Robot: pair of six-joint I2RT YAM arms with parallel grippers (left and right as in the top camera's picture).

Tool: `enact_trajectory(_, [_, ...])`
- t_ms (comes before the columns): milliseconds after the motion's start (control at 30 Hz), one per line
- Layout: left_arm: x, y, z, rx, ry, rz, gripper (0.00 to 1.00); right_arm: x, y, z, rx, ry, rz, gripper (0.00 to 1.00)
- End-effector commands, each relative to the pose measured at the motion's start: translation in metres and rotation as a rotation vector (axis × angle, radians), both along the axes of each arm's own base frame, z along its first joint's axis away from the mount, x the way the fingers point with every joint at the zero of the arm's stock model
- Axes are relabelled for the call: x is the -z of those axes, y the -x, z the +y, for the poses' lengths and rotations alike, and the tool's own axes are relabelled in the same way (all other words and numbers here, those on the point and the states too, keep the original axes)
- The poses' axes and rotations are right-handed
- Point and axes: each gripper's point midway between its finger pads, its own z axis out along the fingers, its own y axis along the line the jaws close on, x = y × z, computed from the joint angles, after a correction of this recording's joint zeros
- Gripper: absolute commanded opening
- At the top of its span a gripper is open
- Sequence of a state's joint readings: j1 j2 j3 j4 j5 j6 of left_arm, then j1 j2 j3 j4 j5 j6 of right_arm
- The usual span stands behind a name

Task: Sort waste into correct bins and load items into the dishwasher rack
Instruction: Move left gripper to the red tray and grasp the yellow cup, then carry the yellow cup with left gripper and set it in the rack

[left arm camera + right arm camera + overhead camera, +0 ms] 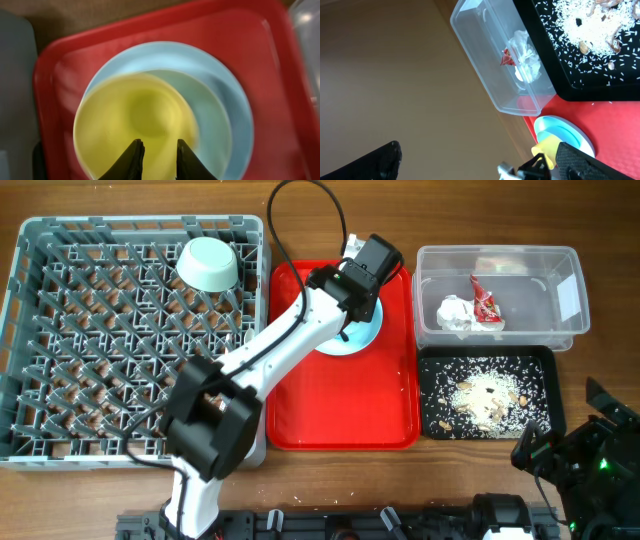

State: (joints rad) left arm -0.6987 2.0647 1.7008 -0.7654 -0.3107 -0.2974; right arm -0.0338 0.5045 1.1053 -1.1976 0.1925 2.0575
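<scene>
Our left gripper (159, 145) is pointing down at the yellow cup (130, 110) directly beneath it, jaws narrowly parted; we cannot tell whether they are pinching it. That cup is sitting on the blue plate (225, 115). Our right gripper (477, 147) is gaping wide, grasping nothing.

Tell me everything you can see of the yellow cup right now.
The yellow cup is small, round, plain and plastic-looking, upright with its mouth up and seemingly empty. It stands off-centre on the pale blue plate on the red tray. The left gripper hangs over it, jaws narrowly parted; contact is unclear.
</scene>
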Motion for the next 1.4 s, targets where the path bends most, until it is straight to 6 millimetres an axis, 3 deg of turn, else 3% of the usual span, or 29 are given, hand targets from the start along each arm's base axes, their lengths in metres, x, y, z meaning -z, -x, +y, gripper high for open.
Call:
enact_trajectory(0, [0.022,-0.002,0.006,-0.015,-0.045,0.027,0.22,0.001,0.001,-0.003,0.021,-0.001,-0.001,1.0])
enact_trajectory(133, [0.021,-0.005,0.009,-0.022,-0.063,0.012,0.15,0.001,0.001,-0.003,0.022,-0.002,-0.001,1.0])
enact_trajectory(200, [0.004,-0.013,0.023,-0.065,-0.12,-0.064,0.14,0.001,0.001,-0.003,0.021,-0.001,-0.001,1.0])
enact_trajectory(267, [-0.023,-0.014,0.024,-0.072,-0.091,-0.112,0.21,0.001,0.001,-0.003,0.021,-0.001,-0.001,1.0])
enact_trajectory(333, [-0.056,-0.006,0.014,-0.045,-0.007,-0.143,0.26,0.001,0.001,-0.003,0.021,-0.001,-0.001,1.0])
enact_trajectory(367, [-0.068,-0.001,0.008,-0.024,0.037,-0.142,0.33,0.001,0.001,-0.003,0.021,-0.001,-0.001,1.0])
enact_trajectory(400, [-0.073,0.005,0.002,0.0,0.074,-0.125,0.4,0.001,0.001,-0.003,0.022,-0.002,-0.001,1.0])
enact_trajectory(433, [-0.075,0.009,-0.004,0.021,0.106,-0.108,0.4,0.001,0.001,-0.003,0.021,-0.001,-0.001,1.0])
enact_trajectory(467, [-0.072,0.013,-0.011,0.046,0.14,-0.079,0.4,0.001,0.001,-0.003,0.021,-0.001,-0.001,1.0])
enact_trajectory(533, [-0.064,0.016,-0.015,0.061,0.151,-0.049,0.25,0.001,0.001,-0.003,0.022,-0.002,-0.001,1.0])
enact_trajectory(800, [-0.015,0.016,-0.021,0.067,0.103,0.043,0.23,0.001,0.001,-0.003,0.022,-0.002,-0.001,1.0])
enact_trajectory(1133, [0.006,0.018,-0.023,0.074,0.092,0.089,0.22,0.001,0.001,-0.003,0.021,-0.001,-0.001,1.0])
enact_trajectory(1367, [0.009,0.019,-0.023,0.074,0.088,0.094,0.2,0.001,0.001,-0.003,0.021,-0.001,-0.001,1.0])
